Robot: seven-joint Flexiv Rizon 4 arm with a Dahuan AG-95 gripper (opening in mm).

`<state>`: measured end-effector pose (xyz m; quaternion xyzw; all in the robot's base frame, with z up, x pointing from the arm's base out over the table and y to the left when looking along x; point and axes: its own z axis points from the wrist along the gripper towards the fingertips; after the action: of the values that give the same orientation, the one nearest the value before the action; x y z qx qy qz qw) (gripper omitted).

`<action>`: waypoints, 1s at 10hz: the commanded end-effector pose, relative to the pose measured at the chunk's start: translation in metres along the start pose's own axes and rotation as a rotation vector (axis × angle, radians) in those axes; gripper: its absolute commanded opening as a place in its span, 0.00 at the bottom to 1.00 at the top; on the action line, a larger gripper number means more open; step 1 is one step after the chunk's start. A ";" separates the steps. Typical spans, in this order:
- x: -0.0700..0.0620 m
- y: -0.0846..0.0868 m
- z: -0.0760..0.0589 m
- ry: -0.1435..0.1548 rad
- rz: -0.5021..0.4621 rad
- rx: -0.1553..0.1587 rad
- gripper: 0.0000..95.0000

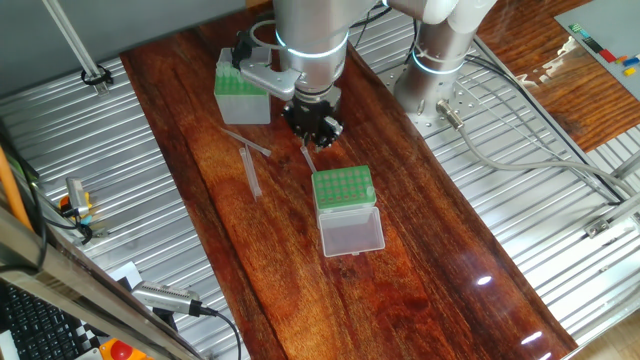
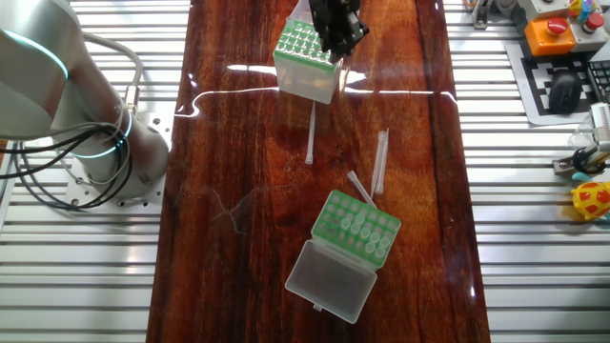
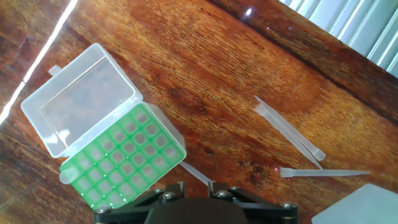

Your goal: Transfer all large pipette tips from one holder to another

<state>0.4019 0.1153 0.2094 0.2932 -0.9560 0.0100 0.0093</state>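
Between pincer [image 1: 309,141] fingers, nothing

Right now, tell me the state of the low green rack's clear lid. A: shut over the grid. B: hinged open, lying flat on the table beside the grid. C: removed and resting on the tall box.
B: the clear lid lies flat on the wood, still joined to the low green rack, whose grid of holes is uncovered.

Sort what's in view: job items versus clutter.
Job:
low green rack
taller translucent box
loose pipette tips
gripper

Lying about:
red-button box
yellow toy
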 end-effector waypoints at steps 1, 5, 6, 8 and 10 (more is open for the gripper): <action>-0.003 0.044 -0.001 -0.005 -0.119 -0.041 0.20; 0.002 0.079 -0.005 0.003 -0.059 -0.004 0.20; 0.002 0.079 -0.005 -0.002 -0.067 -0.005 0.20; 0.002 0.079 -0.005 0.005 -0.161 -0.007 0.20; 0.002 0.079 -0.005 0.003 -0.185 -0.021 0.20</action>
<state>0.3570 0.1815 0.2117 0.3684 -0.9295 0.0142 0.0106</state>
